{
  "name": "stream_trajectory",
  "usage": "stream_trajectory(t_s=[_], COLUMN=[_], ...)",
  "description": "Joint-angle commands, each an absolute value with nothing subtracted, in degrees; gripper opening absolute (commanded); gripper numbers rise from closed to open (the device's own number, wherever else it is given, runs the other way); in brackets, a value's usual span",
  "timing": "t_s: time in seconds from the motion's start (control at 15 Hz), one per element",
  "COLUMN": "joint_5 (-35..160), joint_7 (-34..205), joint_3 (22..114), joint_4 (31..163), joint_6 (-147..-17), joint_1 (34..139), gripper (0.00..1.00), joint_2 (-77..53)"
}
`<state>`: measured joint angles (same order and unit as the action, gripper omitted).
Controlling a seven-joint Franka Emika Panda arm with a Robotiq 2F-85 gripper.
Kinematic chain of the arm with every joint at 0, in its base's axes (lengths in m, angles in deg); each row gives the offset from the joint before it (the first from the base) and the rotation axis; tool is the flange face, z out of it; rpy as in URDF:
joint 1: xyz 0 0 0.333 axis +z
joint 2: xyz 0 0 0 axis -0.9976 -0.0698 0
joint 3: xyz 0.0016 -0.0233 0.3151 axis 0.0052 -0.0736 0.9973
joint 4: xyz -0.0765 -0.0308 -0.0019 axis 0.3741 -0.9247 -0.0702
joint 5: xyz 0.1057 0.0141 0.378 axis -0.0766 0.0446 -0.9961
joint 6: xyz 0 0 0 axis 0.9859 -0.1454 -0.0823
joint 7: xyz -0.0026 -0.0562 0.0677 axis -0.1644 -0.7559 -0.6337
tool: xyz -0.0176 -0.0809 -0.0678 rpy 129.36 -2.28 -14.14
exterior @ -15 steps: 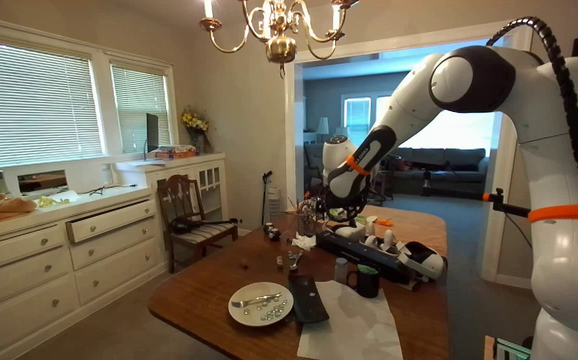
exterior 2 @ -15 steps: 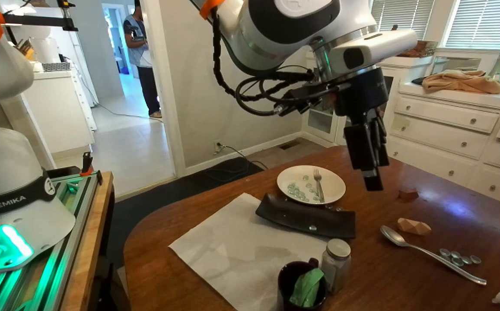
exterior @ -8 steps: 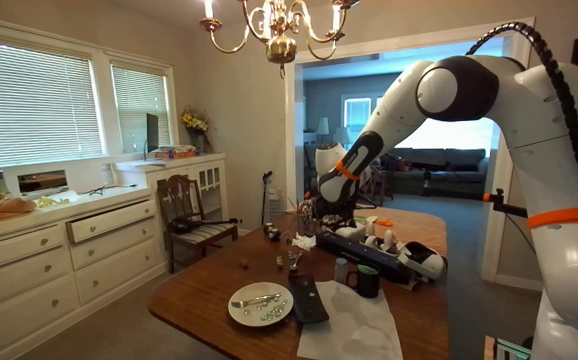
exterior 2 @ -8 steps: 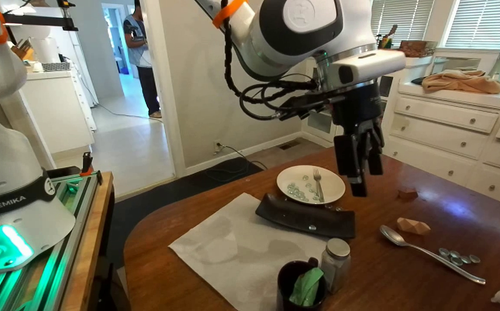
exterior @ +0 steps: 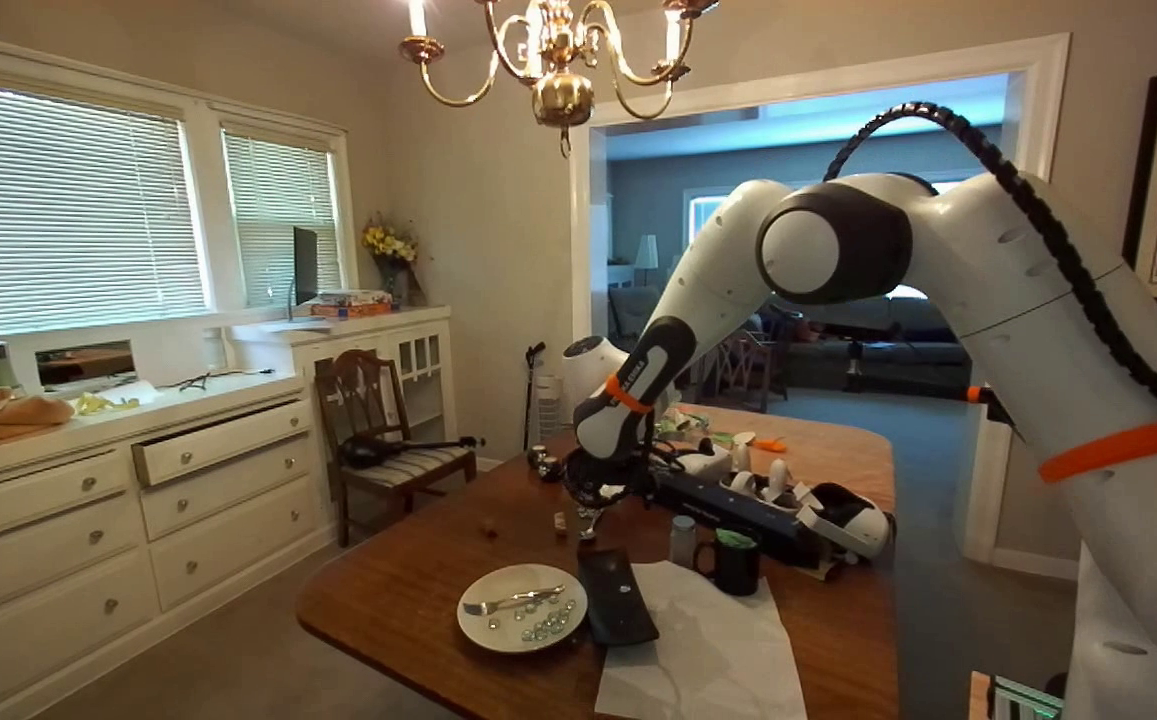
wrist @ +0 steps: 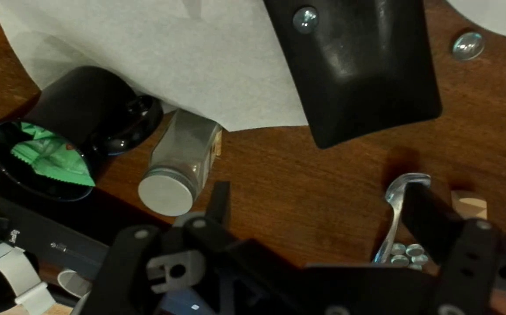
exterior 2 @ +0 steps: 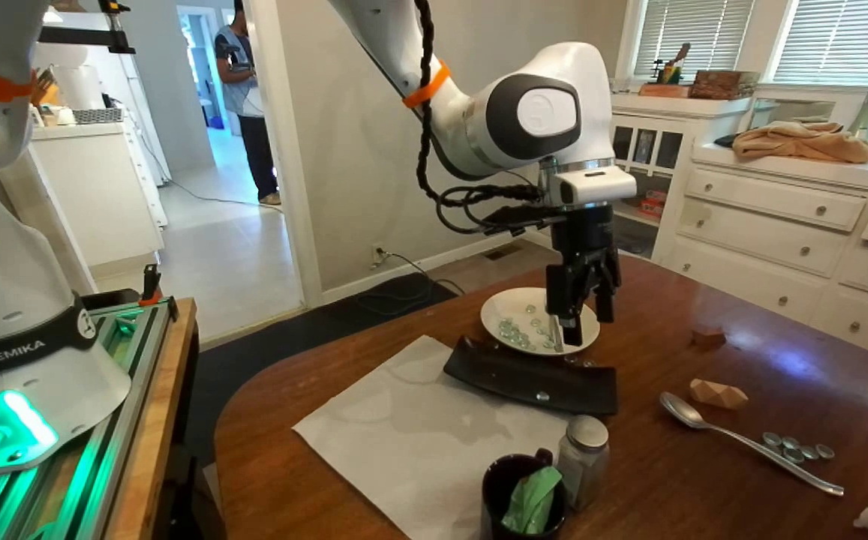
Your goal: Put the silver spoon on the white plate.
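The silver spoon (exterior 2: 681,410) lies on the wooden table, bowl towards the wooden block. In the wrist view the spoon (wrist: 395,216) shows at the right, its bowl partly hidden behind one finger. The round white plate (exterior 2: 500,309) holds a fork and several clear glass beads. It also shows in an exterior view (exterior: 475,588), and its edge enters the wrist view at top right (wrist: 502,17). My gripper (exterior 2: 590,330) points down above the table, apart from it. In the wrist view the gripper (wrist: 320,197) is open and empty, its fingers wide apart.
A black curved tray (exterior 2: 531,379) lies between the plate and a white paper sheet (exterior 2: 418,427). A glass jar (exterior 2: 584,457) and a black mug (exterior 2: 497,487) stand beside the sheet. A wooden block (exterior 2: 719,393) and glass beads (exterior 2: 790,448) lie near the spoon.
The arm has moved left and downward in both exterior views, bringing the gripper lower over the table. The spoon and plate have not moved.
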<state>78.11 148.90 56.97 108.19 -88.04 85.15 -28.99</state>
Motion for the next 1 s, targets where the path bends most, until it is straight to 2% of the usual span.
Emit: stream_trajectory(t_s=[0.0,0.27,0.53,0.93], joint_5=[76.22,77.02,78.43,77.84], joint_7=[151.6,148.39,137.47,137.46], joint_3=[56.58,57.98,58.85,57.33], joint_4=[101.32,97.73,98.16,98.22], joint_6=[-81.04,-75.46,-78.93,-77.96], joint_1=[88.05,88.99,87.32,88.24], gripper=[1.0,1.0,1.0,1.0], joint_2=[-34.17,-35.83,-35.15,-34.78])
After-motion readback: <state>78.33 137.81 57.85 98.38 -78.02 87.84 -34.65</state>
